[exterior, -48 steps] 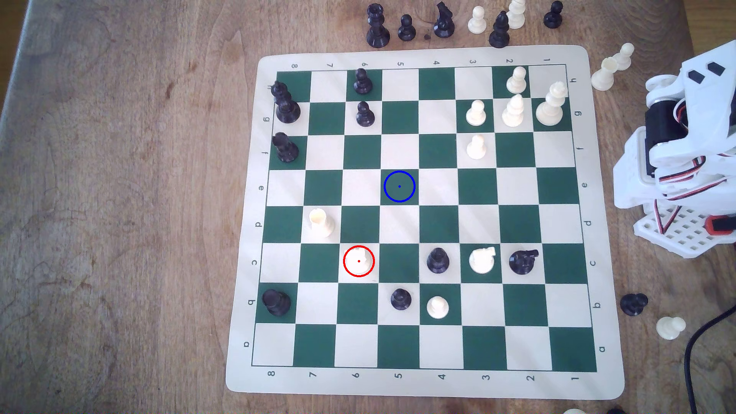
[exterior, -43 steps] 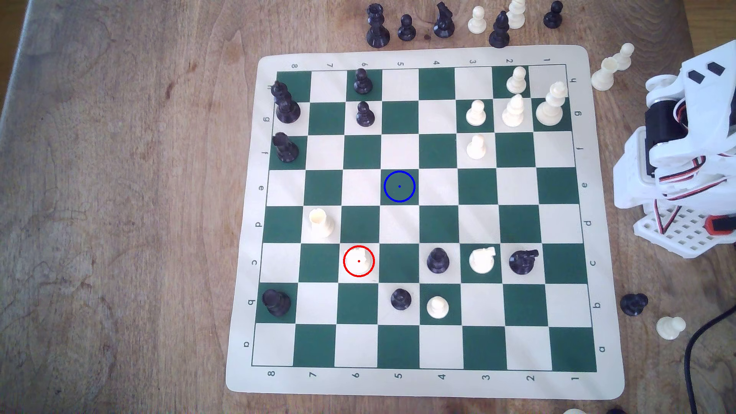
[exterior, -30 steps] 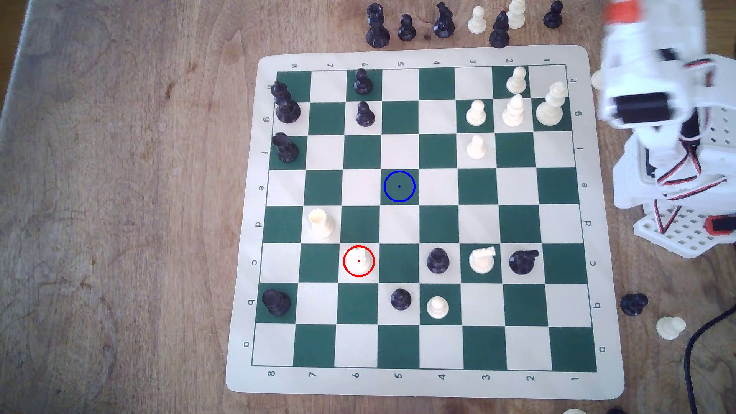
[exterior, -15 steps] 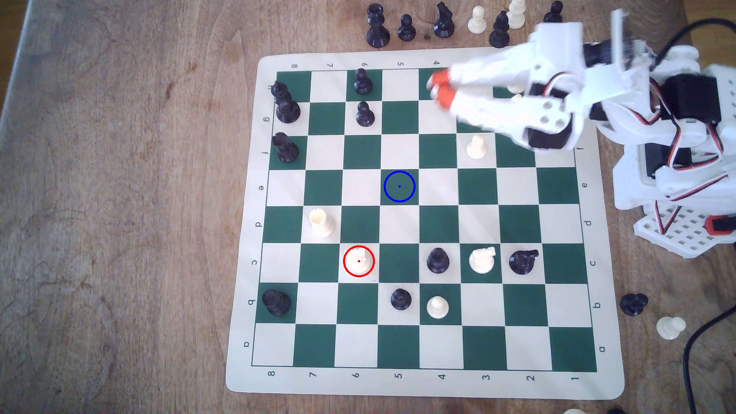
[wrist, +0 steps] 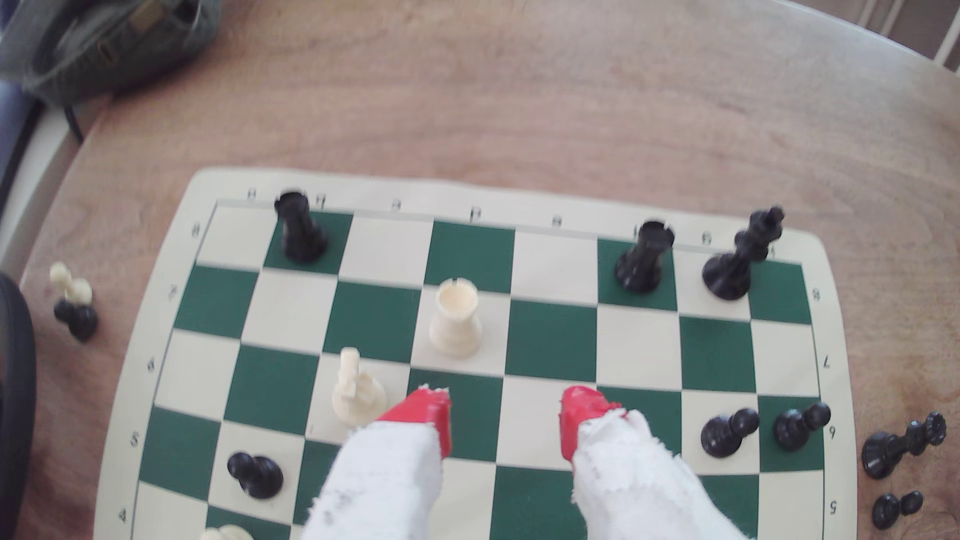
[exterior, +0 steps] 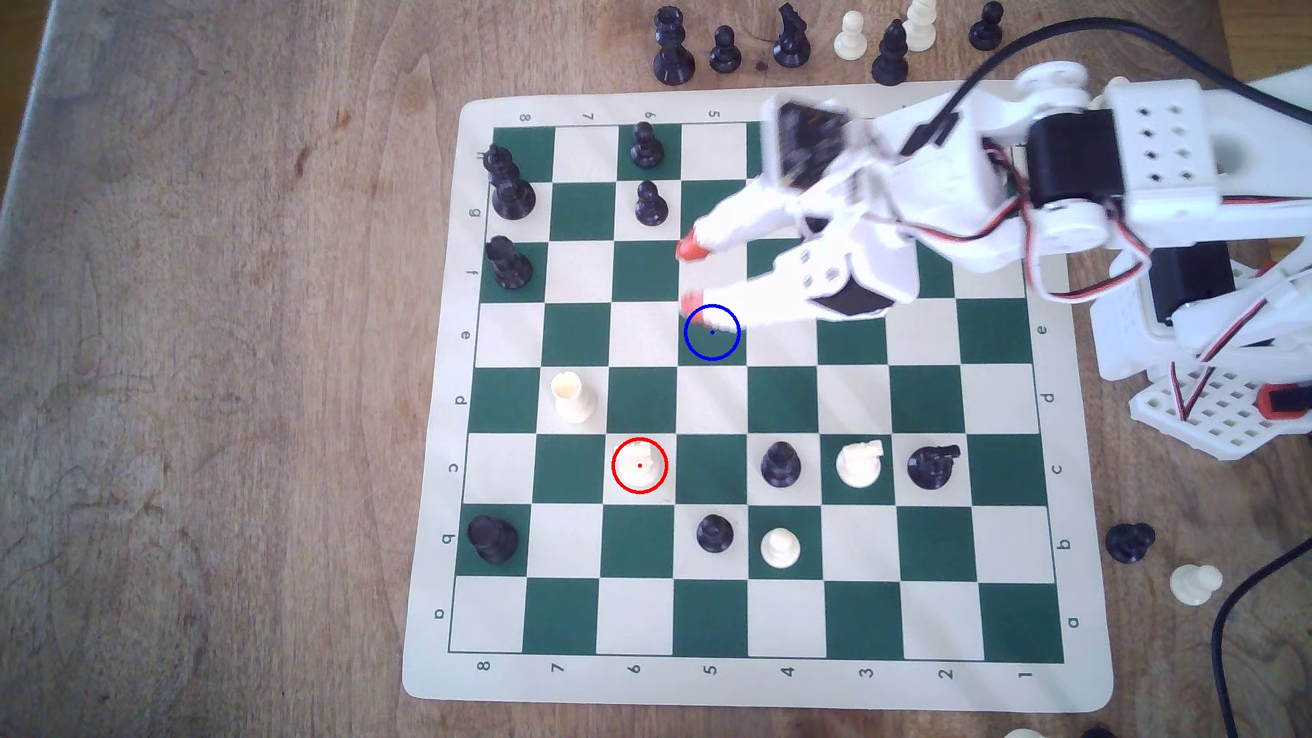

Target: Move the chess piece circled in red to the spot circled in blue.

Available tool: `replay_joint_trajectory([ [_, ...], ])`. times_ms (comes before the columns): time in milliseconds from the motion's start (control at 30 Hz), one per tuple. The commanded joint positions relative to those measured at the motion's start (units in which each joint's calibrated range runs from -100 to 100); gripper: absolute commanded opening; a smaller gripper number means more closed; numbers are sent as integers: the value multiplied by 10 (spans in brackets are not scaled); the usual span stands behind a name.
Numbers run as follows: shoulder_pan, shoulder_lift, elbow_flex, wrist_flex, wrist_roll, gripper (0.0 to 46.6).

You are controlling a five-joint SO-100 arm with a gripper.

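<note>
The chess piece circled in red is a small cream piece with a narrow top, standing on a cream square in the c row of the board. The wrist view has the same piece beside one red fingertip. The spot circled in blue is a dark green square two rows farther up the exterior view. My gripper hovers open just above that ring, one finger overlapping its upper edge. Nothing sits between the red-tipped fingers in the wrist view either, where the gripper is over bare squares.
A cream rook stands up and left of the circled piece. A black pawn, cream knight and black knight share its row. Two black pawns stand left of the fingers. Captured pieces line the far edge.
The arm unfolded from its rest at the exterior view's right and swung left and down across the board. The gripper opened. No piece moved.
</note>
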Motion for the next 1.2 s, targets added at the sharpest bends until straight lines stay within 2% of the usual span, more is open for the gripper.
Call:
replay_joint_trajectory([
  [0, -22, 47, -96, 66, 14, 134],
  [100, -38, 84, -120, 81, 11, 133],
  [333, -67, 180, -175, 87, -27, 138],
  [600, -68, 264, -202, 57, -29, 168],
  [833, -69, 313, -234, 58, -31, 159],
  [1133, -74, 378, -285, 48, -47, 154],
  [1167, -79, 392, -304, 57, -55, 149],
])
